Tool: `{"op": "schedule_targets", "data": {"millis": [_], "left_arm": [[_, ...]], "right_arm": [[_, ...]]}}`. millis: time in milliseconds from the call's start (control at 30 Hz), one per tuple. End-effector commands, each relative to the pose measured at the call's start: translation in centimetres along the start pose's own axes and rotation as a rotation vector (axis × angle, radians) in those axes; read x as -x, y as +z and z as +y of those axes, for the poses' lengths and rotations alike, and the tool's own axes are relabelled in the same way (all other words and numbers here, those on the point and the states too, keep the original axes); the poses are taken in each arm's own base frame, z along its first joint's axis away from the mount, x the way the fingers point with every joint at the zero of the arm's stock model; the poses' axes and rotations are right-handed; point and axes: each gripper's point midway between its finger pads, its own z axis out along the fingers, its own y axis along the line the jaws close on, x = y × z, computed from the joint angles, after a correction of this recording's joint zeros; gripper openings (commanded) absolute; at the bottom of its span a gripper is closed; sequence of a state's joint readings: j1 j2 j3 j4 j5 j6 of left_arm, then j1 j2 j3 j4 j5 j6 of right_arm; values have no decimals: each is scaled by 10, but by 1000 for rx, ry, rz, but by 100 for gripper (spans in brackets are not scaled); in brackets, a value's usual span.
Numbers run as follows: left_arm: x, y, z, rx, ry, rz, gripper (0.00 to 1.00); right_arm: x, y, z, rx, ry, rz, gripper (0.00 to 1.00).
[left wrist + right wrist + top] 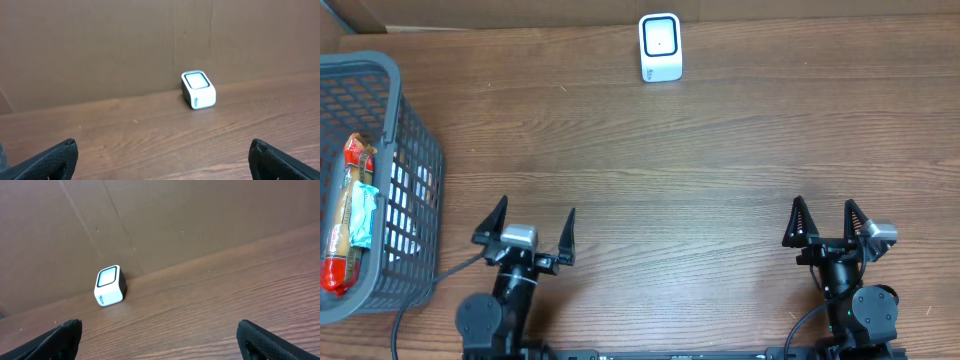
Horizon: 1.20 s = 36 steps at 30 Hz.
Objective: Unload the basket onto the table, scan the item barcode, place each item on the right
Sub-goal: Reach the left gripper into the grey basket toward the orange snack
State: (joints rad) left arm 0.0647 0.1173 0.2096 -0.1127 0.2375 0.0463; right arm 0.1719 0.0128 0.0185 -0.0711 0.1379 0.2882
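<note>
A small white barcode scanner (660, 46) with a dark window stands at the table's far edge, also seen in the left wrist view (198, 89) and the right wrist view (109, 285). The items, a long red sausage-like pack (345, 215) and a light blue packet (363, 212), lie in a grey basket (405, 130) at the far left. My left gripper (532, 228) is open at the near edge, right of the basket, nothing between its fingers. My right gripper (825, 221) is open at the near right, also bare. Both point toward the scanner.
A brown cardboard wall (100, 45) runs along the table's far edge behind the scanner. The basket's near right corner sits close to my left gripper. A black cable (420, 295) runs from the left gripper past the basket's near right corner.
</note>
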Motion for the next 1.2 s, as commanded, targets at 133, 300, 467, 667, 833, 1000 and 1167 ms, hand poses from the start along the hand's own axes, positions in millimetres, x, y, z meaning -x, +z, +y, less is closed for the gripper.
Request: {"op": "schedule_targets", "data": {"millis": [133, 300, 467, 667, 833, 1000, 1167], "left_arm": [[32, 15, 3, -8, -35, 46, 100], [58, 28, 2, -42, -45, 81, 100], [91, 41, -1, -87, -59, 123, 100], [127, 46, 1, -91, -86, 218, 100], [164, 45, 8, -67, -112, 332, 100], [195, 40, 16, -39, -116, 523, 100], [213, 48, 20, -53, -93, 610, 100]], "right_arm": [[-2, 0, 0, 4, 4, -2, 100], [-2, 0, 0, 4, 4, -2, 100], [-2, 0, 0, 4, 4, -2, 100], [-2, 0, 0, 4, 4, -2, 100], [-2, 0, 0, 4, 4, -2, 100], [-2, 0, 0, 4, 4, -2, 100], [-2, 0, 0, 4, 4, -2, 100]]}}
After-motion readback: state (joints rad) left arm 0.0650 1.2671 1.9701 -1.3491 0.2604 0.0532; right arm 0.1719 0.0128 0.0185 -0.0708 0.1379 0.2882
